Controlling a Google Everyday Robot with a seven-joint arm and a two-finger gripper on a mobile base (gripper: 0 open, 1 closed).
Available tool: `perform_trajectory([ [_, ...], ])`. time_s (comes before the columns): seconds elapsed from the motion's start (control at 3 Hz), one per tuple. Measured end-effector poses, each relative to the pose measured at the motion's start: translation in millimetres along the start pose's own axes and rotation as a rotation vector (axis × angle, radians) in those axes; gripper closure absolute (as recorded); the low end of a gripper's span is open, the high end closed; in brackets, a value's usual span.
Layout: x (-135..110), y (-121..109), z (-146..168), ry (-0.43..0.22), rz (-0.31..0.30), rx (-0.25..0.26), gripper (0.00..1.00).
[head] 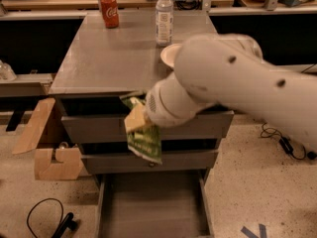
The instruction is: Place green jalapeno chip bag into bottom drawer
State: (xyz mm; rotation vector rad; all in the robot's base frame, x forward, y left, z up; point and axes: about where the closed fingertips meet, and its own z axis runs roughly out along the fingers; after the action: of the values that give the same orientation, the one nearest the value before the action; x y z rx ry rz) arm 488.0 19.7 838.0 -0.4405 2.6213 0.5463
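Note:
The green jalapeno chip bag (143, 139) hangs from my gripper (134, 119) in front of the two upper drawers, past the cabinet's front edge. The gripper's tan fingers (133, 118) are shut on the bag's upper part. My large white arm (233, 88) reaches in from the right and hides part of the cabinet top. The bottom drawer (153, 202) is pulled open below the bag, a long grey tray with low side walls, with nothing visible inside it.
On the grey cabinet top (109, 58) stand a red soda can (109, 11), a clear water bottle (164, 15) and a white bowl (169, 54), partly hidden by my arm. A cardboard box (49, 148) sits on the floor at left, black cables (47, 219) beside it.

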Motion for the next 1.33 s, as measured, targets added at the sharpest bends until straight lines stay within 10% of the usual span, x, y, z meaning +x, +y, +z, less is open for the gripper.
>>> perform_trajectory([
  [0.33,86.9,-12.6,57.5,0.019,0.158,-0.106,1.0],
  [1.33,100.7,-38.4,86.2,0.014,0.226,-0.111,1.0],
])
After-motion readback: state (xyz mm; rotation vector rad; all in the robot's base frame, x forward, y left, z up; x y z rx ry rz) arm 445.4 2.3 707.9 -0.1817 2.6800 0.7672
